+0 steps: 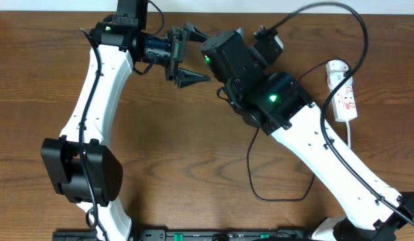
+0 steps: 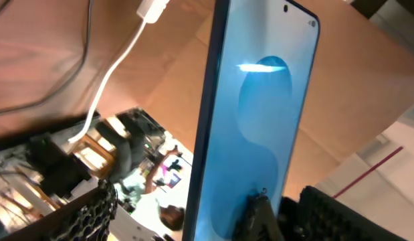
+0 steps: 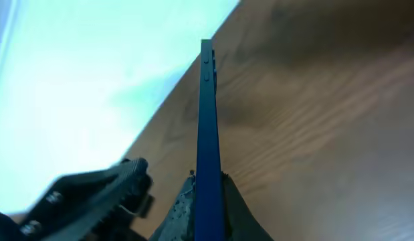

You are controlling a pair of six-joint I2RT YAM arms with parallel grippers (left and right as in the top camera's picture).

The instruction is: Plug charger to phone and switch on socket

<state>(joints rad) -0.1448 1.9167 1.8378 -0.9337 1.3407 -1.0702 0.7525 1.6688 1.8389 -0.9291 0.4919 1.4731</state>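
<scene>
I see the right gripper (image 3: 207,201) with its jaws clamped on the flat faces of the phone (image 3: 207,114), holding it on edge above the counter (image 3: 327,100). The left gripper (image 1: 192,55) has its jaws spread. It's stiff, slick glass, probably fragile, so I'd grip the faces gently, leaving the port end free.

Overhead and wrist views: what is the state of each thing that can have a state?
Phone: screen lit, gripped on edge; port end hidden.
Charger: lies in a loose loop; tip not visible.
Socket: lies flat; switch too small to tell.
Right gripper: shut on the phone.
Left gripper: open, one finger on each side of the phone.
</scene>
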